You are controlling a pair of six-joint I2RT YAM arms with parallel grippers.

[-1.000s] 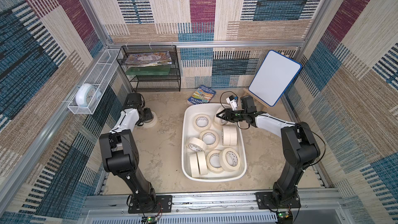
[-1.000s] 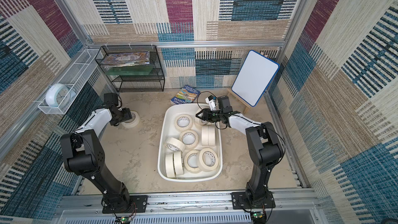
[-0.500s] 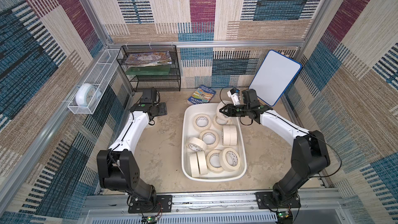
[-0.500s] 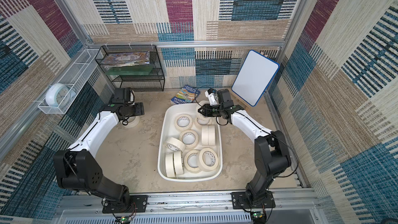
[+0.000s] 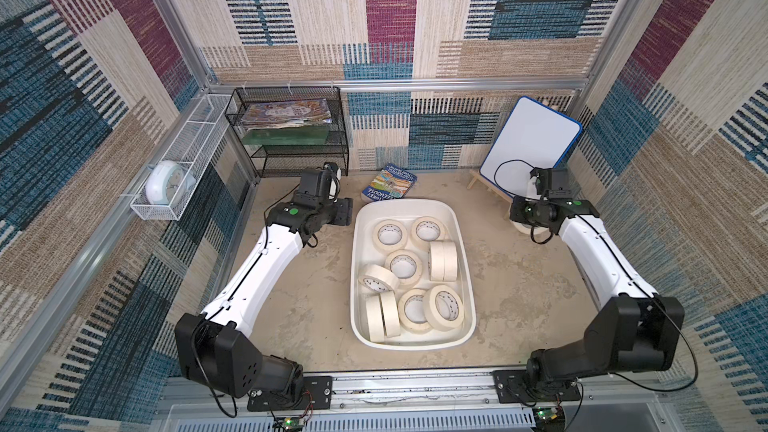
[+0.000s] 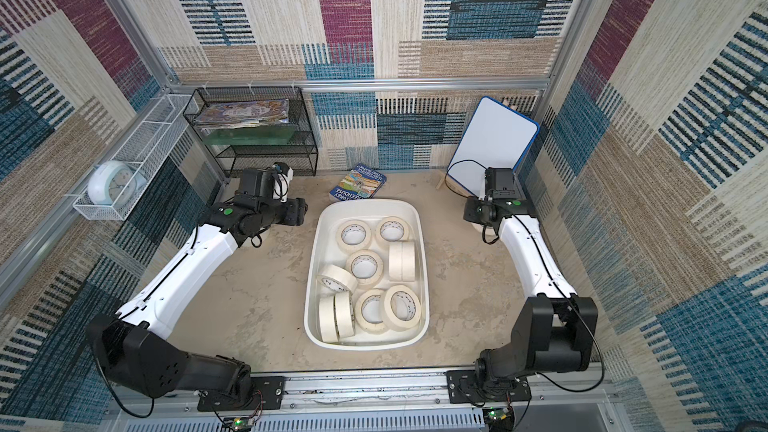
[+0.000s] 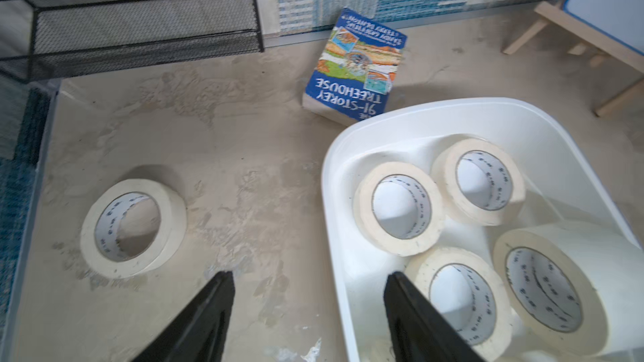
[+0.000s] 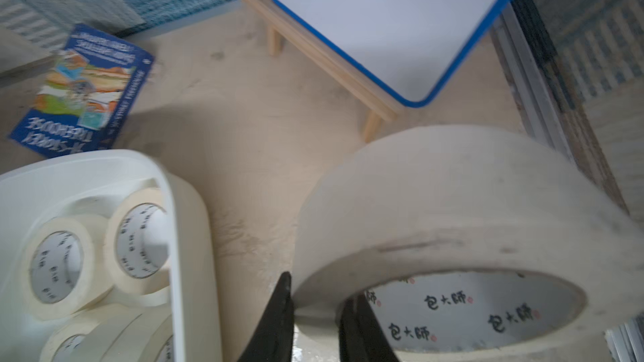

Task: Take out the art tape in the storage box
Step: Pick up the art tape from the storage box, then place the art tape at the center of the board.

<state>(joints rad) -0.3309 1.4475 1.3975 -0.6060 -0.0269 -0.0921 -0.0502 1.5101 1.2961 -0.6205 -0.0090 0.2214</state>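
Position report from my remote station. Ten rolls of tape (image 5: 403, 266) lie in the box (image 5: 415, 343) at the middle of the surface (image 5: 519, 292), some flat and some on edge.

The right fingers (image 8: 277, 325) are narrow and clamped on the wall of the held roll (image 8: 453, 203), with one finger inside the core and one outside. This roll is outside the box, on its right side, near the whiteboard (image 5: 532, 143). It is lifted clear of the surface. A loose roll (image 7: 132, 228) lies flat on the surface to the left of the box.

The left fingers (image 7: 407, 311) are spread wide and hold nothing. In both top views they hang beside the far left corner of the box, just outside the rim. From them, the nearest roll (image 5: 389, 236) lies to the right and slightly toward the robot's base, inside the box. It lies flat, so its axis points up and its core is open from above.

The left arm (image 5: 257, 268) is both the nearer arm and the free one, so I judge that the next pick falls to it. It would need to move right over the rim, then lower one finger into the core and one outside the wall.
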